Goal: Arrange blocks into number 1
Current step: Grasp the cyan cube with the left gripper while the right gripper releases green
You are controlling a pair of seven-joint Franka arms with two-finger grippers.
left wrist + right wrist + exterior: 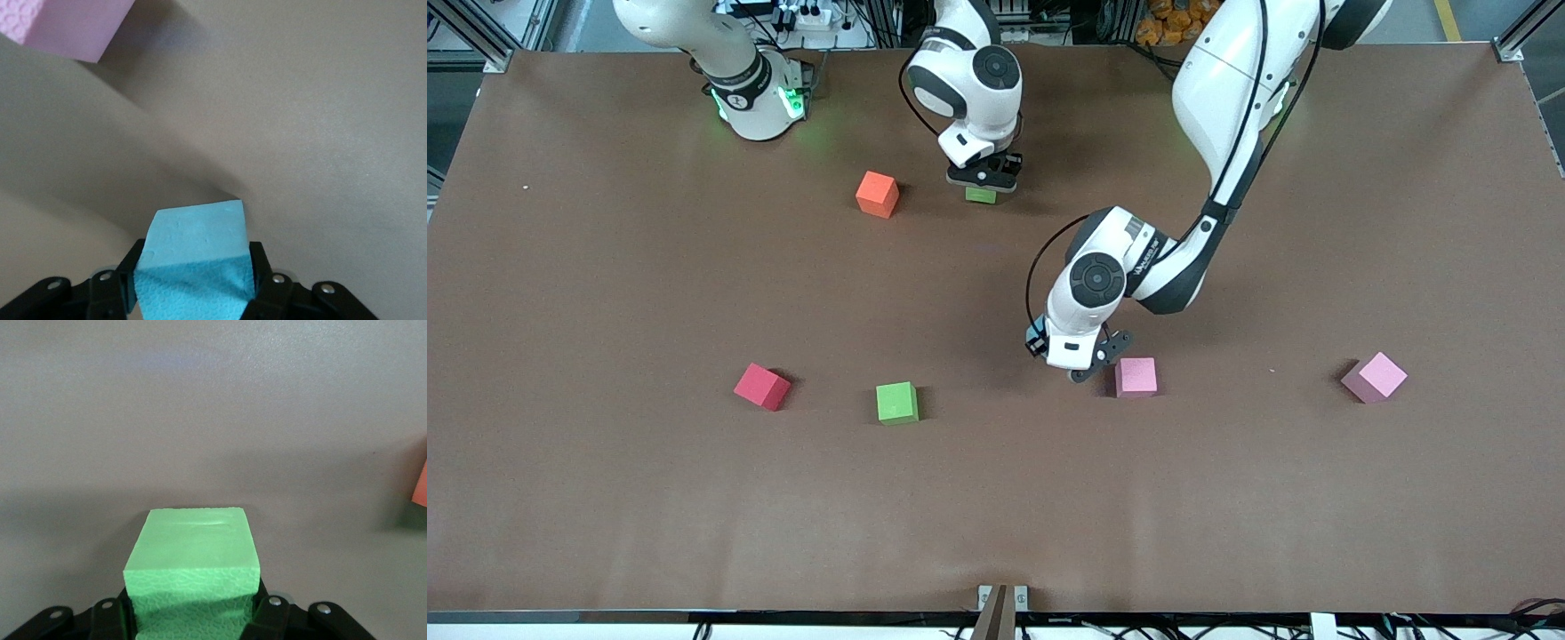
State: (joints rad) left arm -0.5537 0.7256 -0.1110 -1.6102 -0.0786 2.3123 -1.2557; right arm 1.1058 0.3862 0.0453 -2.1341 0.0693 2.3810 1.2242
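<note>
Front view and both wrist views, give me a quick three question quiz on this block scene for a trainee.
1. True or false: the left end effector is shut on a light blue block.
2. Which block does the right end effector grip? A red, B green, C orange.
3. Fill in: the orange block sits beside the right end effector, ____ from the front camera than the red block.

Key: 1 true; 2 B, the green block; 3 farther.

A brown table point(605, 498) lay mostly bare, with wide open room along its front edge. A row of obstacles crossed the middle: red block point(762, 387), green block point(896, 402), pink block point(1136, 376) and purple block point(1375, 377), well apart. An orange cube point(877, 194) sat near the bases.
</note>
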